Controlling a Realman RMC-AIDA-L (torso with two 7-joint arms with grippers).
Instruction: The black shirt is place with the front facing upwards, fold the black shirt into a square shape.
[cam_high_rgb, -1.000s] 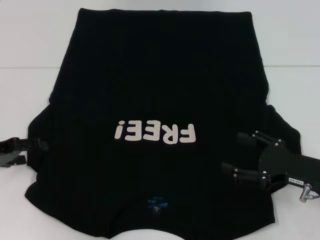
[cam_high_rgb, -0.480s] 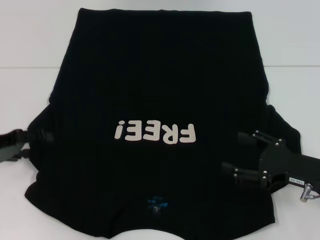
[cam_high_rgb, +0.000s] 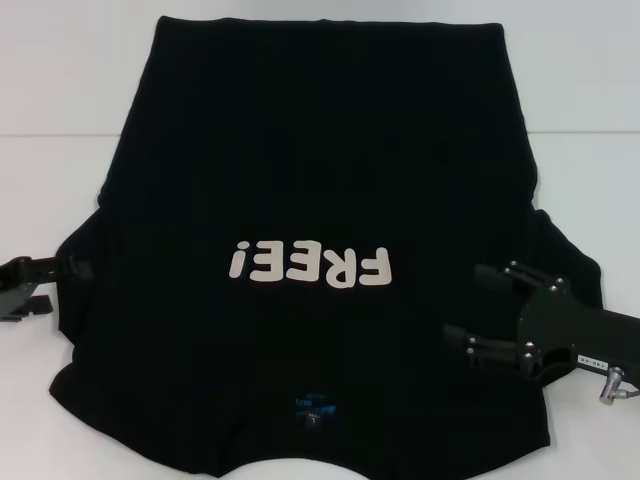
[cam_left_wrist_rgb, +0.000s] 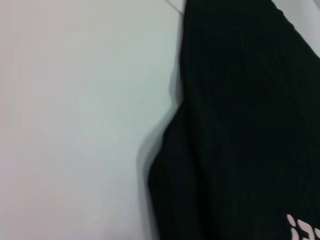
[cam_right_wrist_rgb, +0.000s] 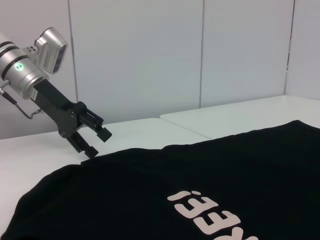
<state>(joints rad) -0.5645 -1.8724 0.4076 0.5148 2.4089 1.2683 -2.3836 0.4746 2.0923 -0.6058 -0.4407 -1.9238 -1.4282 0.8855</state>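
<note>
Head view shows the black shirt (cam_high_rgb: 320, 260) spread flat and face up on the white table (cam_high_rgb: 60, 100), its "FREE!" lettering (cam_high_rgb: 308, 266) mid-chest and the collar nearest the robot. The right gripper (cam_high_rgb: 472, 303) hangs over the shirt's right sleeve with its jaws spread wide, gripping nothing. The left gripper (cam_high_rgb: 62, 280) sits at the left sleeve's edge, jaws parted and empty.

Left gripper (cam_high_rgb: 68, 279) low at the left edge, jaws apart — right gripper (cam_high_rgb: 470, 305) likewise spread.
</note>
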